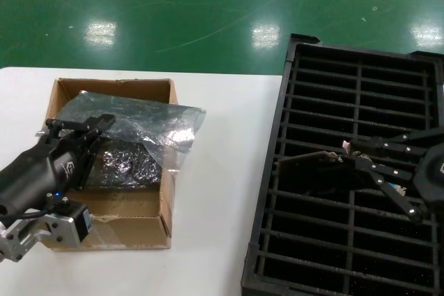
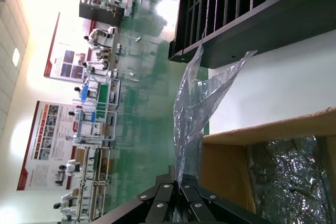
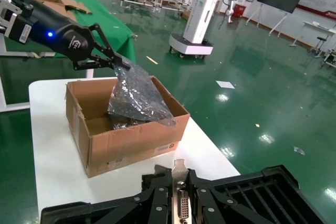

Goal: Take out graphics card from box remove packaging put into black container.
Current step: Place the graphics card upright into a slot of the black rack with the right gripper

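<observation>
The left gripper (image 2: 177, 186) pinches the plastic bag (image 2: 202, 98), which stretches away from its fingertips. Beside them lies the cardboard box (image 2: 273, 129); beyond, the black tray (image 2: 262, 30).

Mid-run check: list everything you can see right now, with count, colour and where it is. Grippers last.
graphics card: one, dark board with silver bracket, held over the black container.
packaging: two, shiny grey-silver bags, one lifted at one end above the box, hanging over its rim, the other lying in the box.
box: one, brown cardboard, on the table's left side, open.
black container: one, black slotted tray, on the table's right side.
table: one, white, under everything.
left gripper: black, above the box, shut on the packaging.
right gripper: black, over the black container, shut on the graphics card.
</observation>
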{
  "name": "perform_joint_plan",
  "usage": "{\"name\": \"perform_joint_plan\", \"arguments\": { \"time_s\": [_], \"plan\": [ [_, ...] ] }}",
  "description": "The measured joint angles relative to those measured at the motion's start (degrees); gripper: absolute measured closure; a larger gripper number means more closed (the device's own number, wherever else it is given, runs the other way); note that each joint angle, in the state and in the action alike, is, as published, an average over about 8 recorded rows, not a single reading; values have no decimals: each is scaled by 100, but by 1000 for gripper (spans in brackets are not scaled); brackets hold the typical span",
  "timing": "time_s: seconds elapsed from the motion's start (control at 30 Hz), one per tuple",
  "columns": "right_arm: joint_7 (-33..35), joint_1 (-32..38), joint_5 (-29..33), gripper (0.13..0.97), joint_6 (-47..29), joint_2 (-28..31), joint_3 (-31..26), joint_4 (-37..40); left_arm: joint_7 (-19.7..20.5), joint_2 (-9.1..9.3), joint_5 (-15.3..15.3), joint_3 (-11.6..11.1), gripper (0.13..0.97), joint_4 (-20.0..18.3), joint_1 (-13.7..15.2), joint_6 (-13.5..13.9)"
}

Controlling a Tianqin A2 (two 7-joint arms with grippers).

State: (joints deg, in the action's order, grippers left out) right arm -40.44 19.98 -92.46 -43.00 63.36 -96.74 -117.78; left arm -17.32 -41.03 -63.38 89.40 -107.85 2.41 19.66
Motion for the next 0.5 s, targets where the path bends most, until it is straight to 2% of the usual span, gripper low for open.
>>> {"name": "perform_joint_plan", "arguments": {
  "time_s": [0.5],
  "plan": [
    [-130,18,101,908,-33,60,3,8,0,0,0,0,958,0,0,0]
  ]
}}
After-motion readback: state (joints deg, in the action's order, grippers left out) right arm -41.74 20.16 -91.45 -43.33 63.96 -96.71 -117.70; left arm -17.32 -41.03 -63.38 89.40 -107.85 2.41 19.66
